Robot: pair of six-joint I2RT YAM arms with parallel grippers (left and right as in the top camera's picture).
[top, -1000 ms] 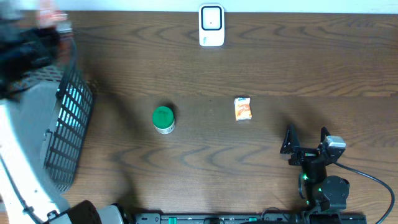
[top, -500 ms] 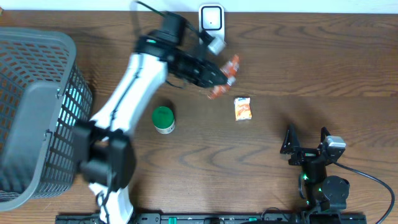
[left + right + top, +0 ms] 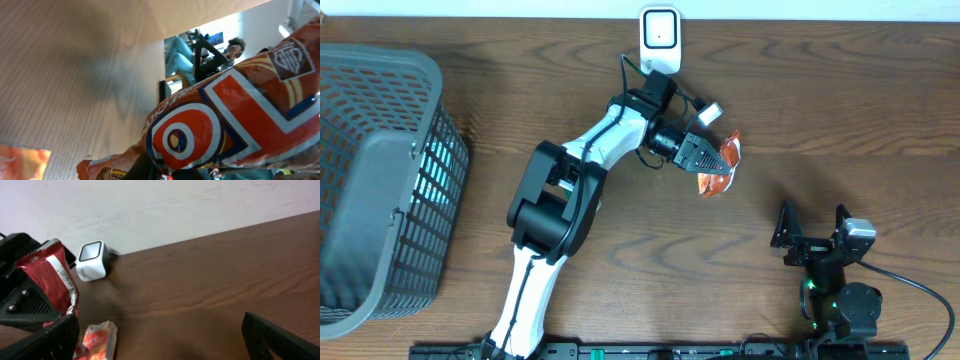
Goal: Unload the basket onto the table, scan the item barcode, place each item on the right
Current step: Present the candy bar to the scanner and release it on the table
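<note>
Left hand [image 3: 712, 154] has swung right, away from the scanner [image 3: 660, 40], since half a second ago, clenched on the red snack packet [image 3: 729, 152], which now hangs just above the orange packet [image 3: 711, 184] lying on the worktop [image 3: 820, 100]; right hand [image 3: 812, 226] unmoved, released, empty. Best bet: set the red packet down on the worktop beside the orange packet, flat and steady. Count: two packets, one scanner, one basket [image 3: 380, 120], two hands
</note>
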